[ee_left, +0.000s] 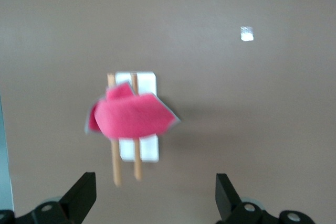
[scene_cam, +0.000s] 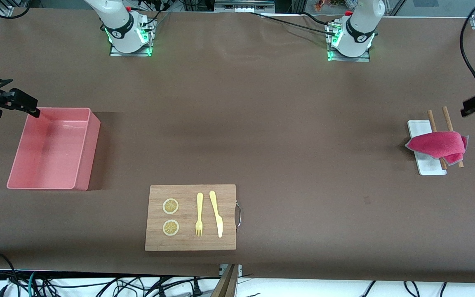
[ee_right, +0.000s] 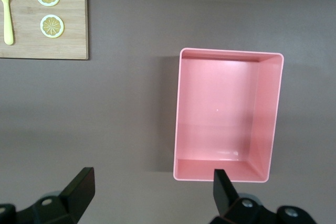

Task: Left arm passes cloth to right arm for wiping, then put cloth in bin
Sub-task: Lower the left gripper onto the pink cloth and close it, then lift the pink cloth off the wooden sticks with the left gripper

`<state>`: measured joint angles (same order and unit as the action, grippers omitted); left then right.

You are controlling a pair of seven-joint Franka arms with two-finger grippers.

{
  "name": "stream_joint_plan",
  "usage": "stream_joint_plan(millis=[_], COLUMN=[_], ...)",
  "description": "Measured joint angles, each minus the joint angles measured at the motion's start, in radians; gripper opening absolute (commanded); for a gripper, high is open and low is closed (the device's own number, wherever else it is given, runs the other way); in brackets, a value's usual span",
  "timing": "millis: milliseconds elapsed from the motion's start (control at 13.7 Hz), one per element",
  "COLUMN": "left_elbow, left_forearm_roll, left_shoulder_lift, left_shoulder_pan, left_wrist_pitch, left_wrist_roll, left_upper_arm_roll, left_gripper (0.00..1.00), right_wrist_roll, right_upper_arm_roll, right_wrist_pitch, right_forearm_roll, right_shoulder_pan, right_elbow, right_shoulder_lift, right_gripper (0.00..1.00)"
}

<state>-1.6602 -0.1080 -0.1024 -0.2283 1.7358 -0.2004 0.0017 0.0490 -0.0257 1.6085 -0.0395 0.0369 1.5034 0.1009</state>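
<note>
The magenta-pink cloth (scene_cam: 437,145) lies crumpled over a small white tray (scene_cam: 419,128) and two wooden chopsticks (scene_cam: 447,119) at the left arm's end of the table. It also shows in the left wrist view (ee_left: 131,116). My left gripper (scene_cam: 474,105) hangs open and empty over the table beside the tray, its own view (ee_left: 156,198) showing the jaws wide apart. The salmon-pink bin (scene_cam: 90,152) stands empty at the right arm's end. My right gripper (scene_cam: 19,102) is open and empty over the table by the bin's corner (ee_right: 152,195).
A wooden cutting board (scene_cam: 191,217) with a yellow fork (scene_cam: 199,214), a yellow knife (scene_cam: 217,213) and two lemon slices (scene_cam: 170,206) lies near the front edge. The bin's wall (ee_right: 268,114) and the board (ee_right: 68,35) show in the right wrist view.
</note>
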Motion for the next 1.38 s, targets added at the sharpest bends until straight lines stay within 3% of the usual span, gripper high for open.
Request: stream_joint_plan(millis=[364, 437, 510, 801, 874, 1019, 1165, 1383], left_elbow=[-0.082, -0.082, -0.082, -0.086, -0.087, -0.090, -0.090, -0.090], left_forearm_roll=[-0.001, -0.001, -0.001, -0.001, -0.001, -0.001, -0.001, -0.001], left_shoulder_lift=[-0.224, -0.263, -0.290, -0.315, -0.316, -0.320, -0.326, -0.329], left_shoulder_pan=[-0.146, -0.160, -0.173, -0.192, -0.192, -0.192, -0.192, -0.192], left_wrist_pitch=[0.266, 0.280, 0.283, 0.283, 0.283, 0.283, 0.283, 0.283], left_wrist_roll=[-0.156, -0.164, -0.166, -0.185, -0.186, -0.186, -0.186, -0.187], left_upper_arm_roll=[0.004, 0.003, 0.004, 0.003, 0.001, -0.001, -0.001, -0.001], left_gripper=[1.00, 0.93, 0.79, 0.78, 0.66, 0.55, 0.54, 0.37], right_wrist_roll=[0.000, 0.000, 0.000, 0.000, 0.000, 0.000, 0.000, 0.000], right_upper_arm_roll=[0.000, 0.000, 0.000, 0.000, 0.000, 0.000, 0.000, 0.000], right_wrist_pitch=[0.001, 0.001, 0.001, 0.002, 0.002, 0.002, 0.002, 0.002], right_forearm_roll=[0.000, 0.000, 0.000, 0.000, 0.000, 0.000, 0.000, 0.000], right_shoulder_pan=[0.000, 0.000, 0.000, 0.000, 0.000, 0.000, 0.000, 0.000], right_elbow=[-0.002, -0.002, -0.002, -0.002, -0.002, -0.002, -0.002, -0.002], right_shoulder_lift=[0.000, 0.000, 0.000, 0.000, 0.000, 0.000, 0.000, 0.000], right_gripper=[1.00, 1.00, 1.00, 1.00, 1.00, 1.00, 1.00, 1.00])
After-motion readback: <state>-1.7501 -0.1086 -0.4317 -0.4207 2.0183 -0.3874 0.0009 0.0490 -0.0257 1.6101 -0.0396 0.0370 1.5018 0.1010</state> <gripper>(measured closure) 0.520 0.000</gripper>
